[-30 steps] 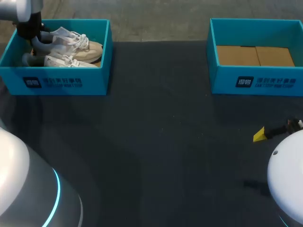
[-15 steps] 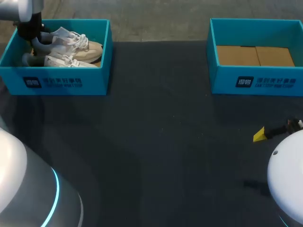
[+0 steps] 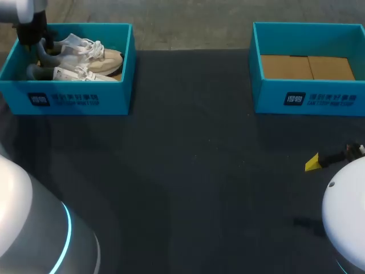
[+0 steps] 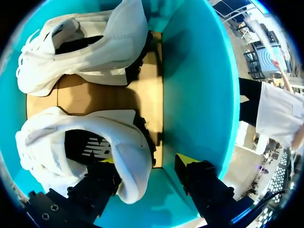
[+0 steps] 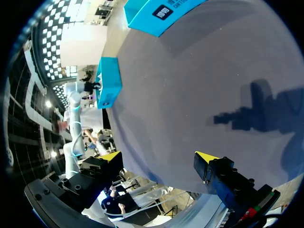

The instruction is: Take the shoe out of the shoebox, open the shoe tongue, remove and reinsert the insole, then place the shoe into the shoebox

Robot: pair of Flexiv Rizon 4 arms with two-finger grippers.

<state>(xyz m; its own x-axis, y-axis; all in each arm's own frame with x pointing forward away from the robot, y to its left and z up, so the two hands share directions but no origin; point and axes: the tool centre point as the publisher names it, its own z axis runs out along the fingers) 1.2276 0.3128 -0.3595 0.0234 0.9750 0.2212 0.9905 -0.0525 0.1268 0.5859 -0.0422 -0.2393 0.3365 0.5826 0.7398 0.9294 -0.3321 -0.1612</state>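
Left arm [image 3: 27, 21] on the move: over the last second it has crept a touch further back and outward above the left shoebox [image 3: 74, 100], and the upper shoe's toe seems to have shifted only a hair. The right arm has not budged, and the right shoebox [image 3: 308, 100] sits as it did, showing its cardboard floor.

Now the wrist view. The left end effector [image 4: 147, 160] is down inside the box, fingers set moderately wide, straddling the heel of the nearer shoe [image 4: 95, 142]. One finger is tucked against the heel on the shoe-opening side, its yellow tip mostly hidden. The other finger [image 4: 187, 160] stands clear of the heel, over by the teal wall [image 4: 199, 85]. So that's a straddle, not a pinch. The second shoe [image 4: 85, 52] lies ahead, on the cardboard floor, both shoes white with dark linings.

Over on the right, the right end effector [image 5: 159, 156] hangs above the dark bench [image 3: 188, 171], fingers spread wide, nothing between them, its shadow cast on the surface.
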